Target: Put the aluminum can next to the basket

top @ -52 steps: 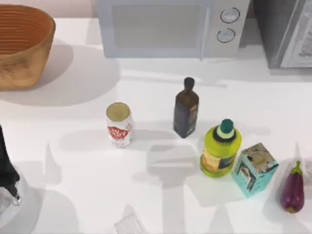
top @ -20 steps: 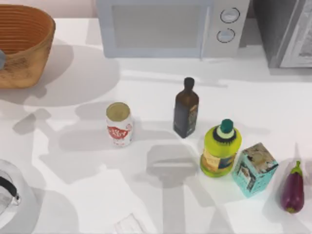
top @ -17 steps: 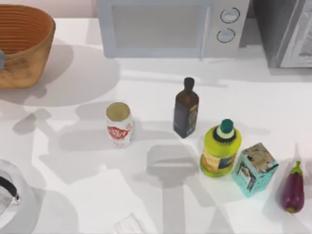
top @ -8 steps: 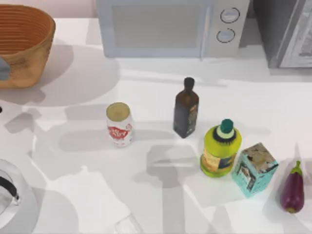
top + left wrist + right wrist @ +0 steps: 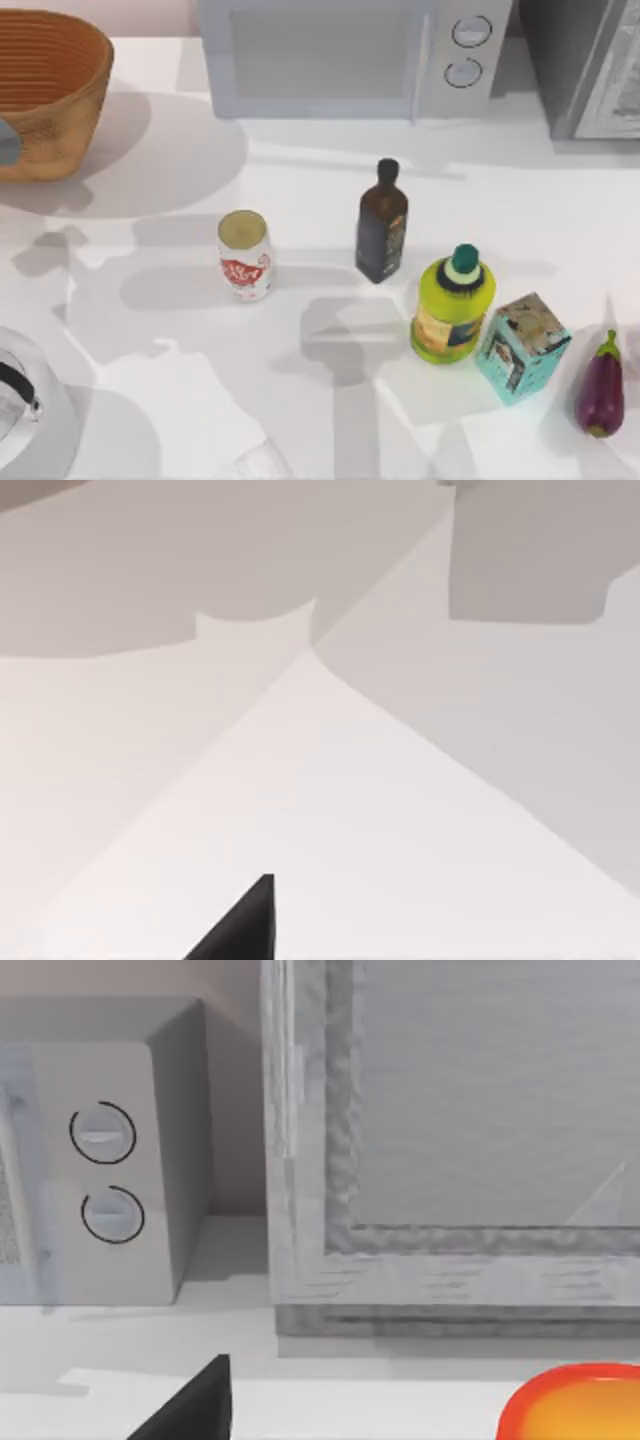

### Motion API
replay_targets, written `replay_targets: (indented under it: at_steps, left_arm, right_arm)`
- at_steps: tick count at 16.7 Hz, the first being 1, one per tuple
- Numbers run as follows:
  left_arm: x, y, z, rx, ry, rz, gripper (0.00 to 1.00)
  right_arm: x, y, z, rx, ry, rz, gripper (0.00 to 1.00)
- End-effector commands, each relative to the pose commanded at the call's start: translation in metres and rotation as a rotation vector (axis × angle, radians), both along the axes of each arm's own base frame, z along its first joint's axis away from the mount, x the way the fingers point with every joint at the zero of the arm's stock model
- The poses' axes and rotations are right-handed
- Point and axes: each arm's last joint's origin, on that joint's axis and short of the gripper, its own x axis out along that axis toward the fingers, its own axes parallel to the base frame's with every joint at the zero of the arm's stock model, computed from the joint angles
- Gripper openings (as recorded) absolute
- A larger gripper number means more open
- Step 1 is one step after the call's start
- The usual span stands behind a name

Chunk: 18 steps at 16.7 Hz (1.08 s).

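Note:
The aluminum can (image 5: 245,255), white with a red logo and a pale gold top, stands upright left of the table's middle, with nothing holding it. The basket (image 5: 60,120), wide, woven and tan-brown, sits at the far left corner, well apart from the can. A small grey piece of my left arm (image 5: 5,140) pokes in at the left edge in front of the basket. In the left wrist view, a dark piece of my left gripper (image 5: 245,930) hangs over bare white table. A dark piece of my right gripper (image 5: 195,1405) faces the appliances at the back.
A dark bottle (image 5: 381,222), a yellow-green bottle (image 5: 452,305), a teal box (image 5: 522,345) and an eggplant (image 5: 600,385) stand right of the can. A microwave (image 5: 350,55) and a grey appliance (image 5: 590,65) line the back. A pale kettle (image 5: 20,415) sits at the near left corner.
My left arm has left the near left corner and now shows as a grey piece at the left edge by the basket. Its shadows on the left side have shifted. The can has not moved.

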Motion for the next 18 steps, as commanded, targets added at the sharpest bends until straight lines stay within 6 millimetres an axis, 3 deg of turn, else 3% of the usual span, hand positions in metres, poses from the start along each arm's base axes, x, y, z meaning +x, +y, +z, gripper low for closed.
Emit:
replay_targets:
  at_steps: [9, 18]
  left_arm:
    - [0.0, 0.0, 0.0, 0.0, 0.0, 0.0, 0.02]
    - [0.0001, -0.0009, 0.0008, 0.0, -0.002, -0.003, 0.0]
  right_arm:
    - [0.0, 0.0, 0.0, 0.0, 0.0, 0.0, 1.0]
    - [0.0, 0.0, 0.0, 0.0, 0.0, 0.0, 1.0]
